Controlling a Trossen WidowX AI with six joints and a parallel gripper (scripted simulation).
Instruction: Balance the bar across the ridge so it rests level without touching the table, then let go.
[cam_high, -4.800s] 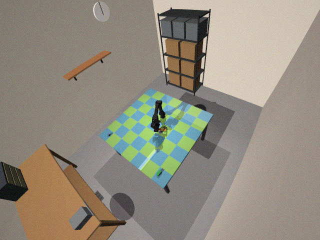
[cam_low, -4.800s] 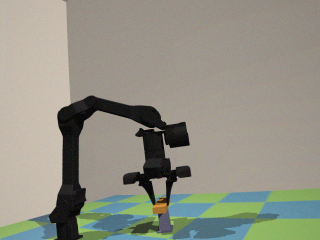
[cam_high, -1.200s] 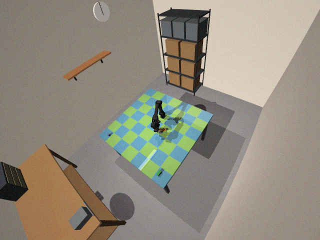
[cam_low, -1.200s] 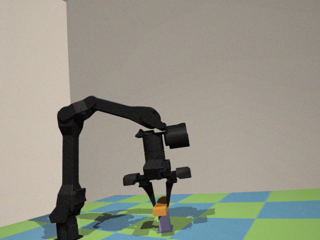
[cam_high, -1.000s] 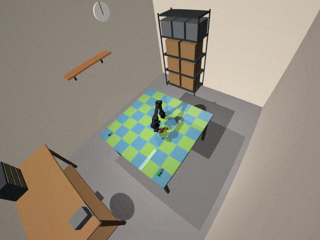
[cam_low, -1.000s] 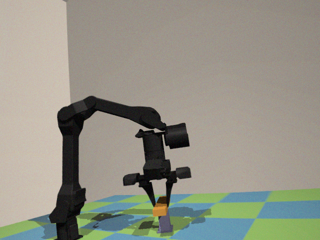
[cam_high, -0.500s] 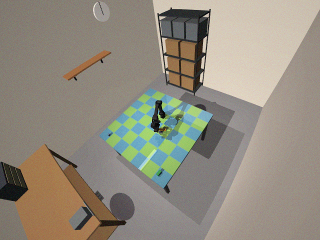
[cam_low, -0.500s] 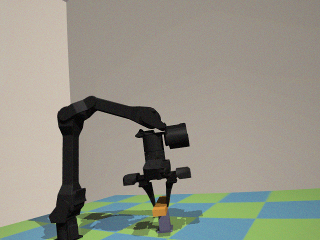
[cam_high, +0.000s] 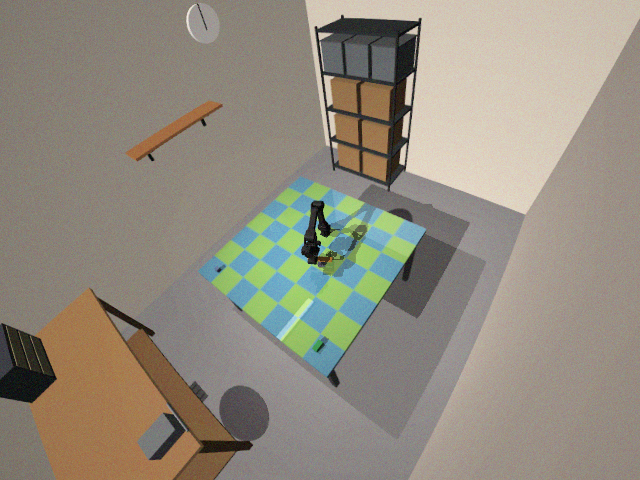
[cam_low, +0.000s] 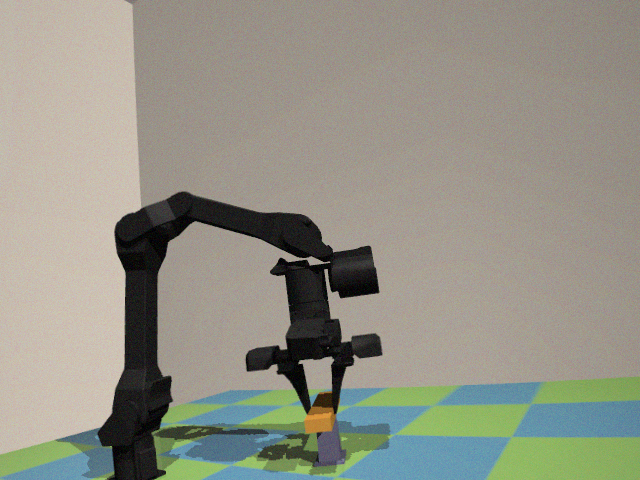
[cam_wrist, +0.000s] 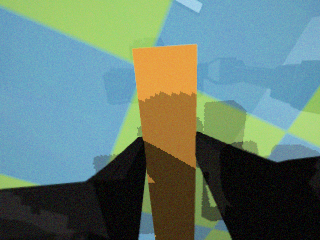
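The orange bar (cam_high: 324, 259) (cam_low: 320, 422) (cam_wrist: 166, 75) is held off the table, one end facing the exterior camera. My gripper (cam_low: 322, 411) (cam_wrist: 168, 140) is shut on it, a finger on each long side, pointing down. The purple ridge (cam_low: 329, 448) stands on the checkered table (cam_low: 573, 418) (cam_high: 271, 263), just below and partly behind the bar's near end in the exterior view. Whether the bar touches the ridge top cannot be told. The bar hides the ridge in the wrist view.
A small green block (cam_high: 318, 345) lies near the table's front corner. A small dark object (cam_high: 219, 268) lies near the left corner. A pale strip (cam_high: 295, 318) shows on the tabletop. The arm's base stands on the table behind the gripper.
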